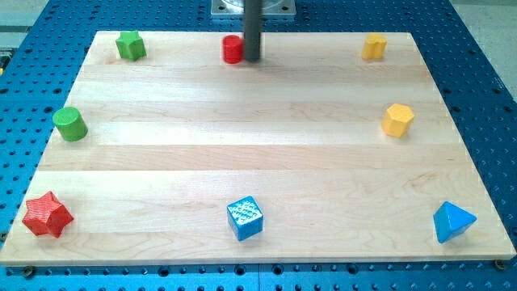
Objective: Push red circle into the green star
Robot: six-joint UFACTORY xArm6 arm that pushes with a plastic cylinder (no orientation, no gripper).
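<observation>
Rod upper part cut off at view's top; no jaws on this rig, just my tip [252,60], touching small red circle block [233,49] on its right side, top centre of pale wooden counter [258,153]; green star block [130,45] well apart to the left, nothing btwn them; yellow blocks far right.

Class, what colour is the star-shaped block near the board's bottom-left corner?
Red star, clearest in the camera view.

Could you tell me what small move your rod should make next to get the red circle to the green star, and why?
Probably a short push toward the view's left. My tip sits right beside the red circle, on its right, and the green star lies further left along the same top edge.
</observation>
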